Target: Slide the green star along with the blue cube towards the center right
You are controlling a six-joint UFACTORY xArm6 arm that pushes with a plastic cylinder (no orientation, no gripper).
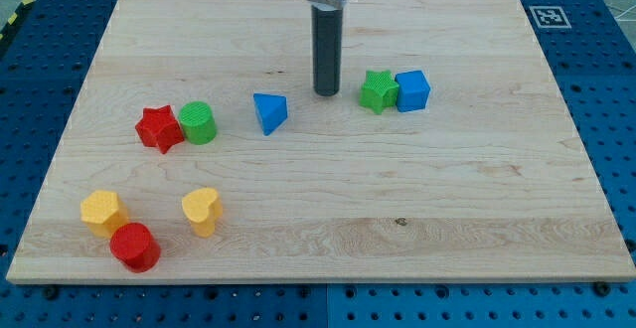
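Note:
The green star (pixel 378 90) lies right of the board's middle, touching the blue cube (pixel 412 90) on its right side. My tip (pixel 327 92) rests on the board a short way to the left of the green star, with a small gap between them. The rod rises straight up to the view's top. A blue triangular block (pixel 269 111) lies to the left of my tip.
A red star (pixel 158 128) and a green cylinder (pixel 198 122) sit together at the left. A yellow block (pixel 102 212), a red cylinder (pixel 134 246) and a yellow heart-like block (pixel 201 210) lie at the bottom left. The wooden board (pixel 477 199) sits on a blue perforated table.

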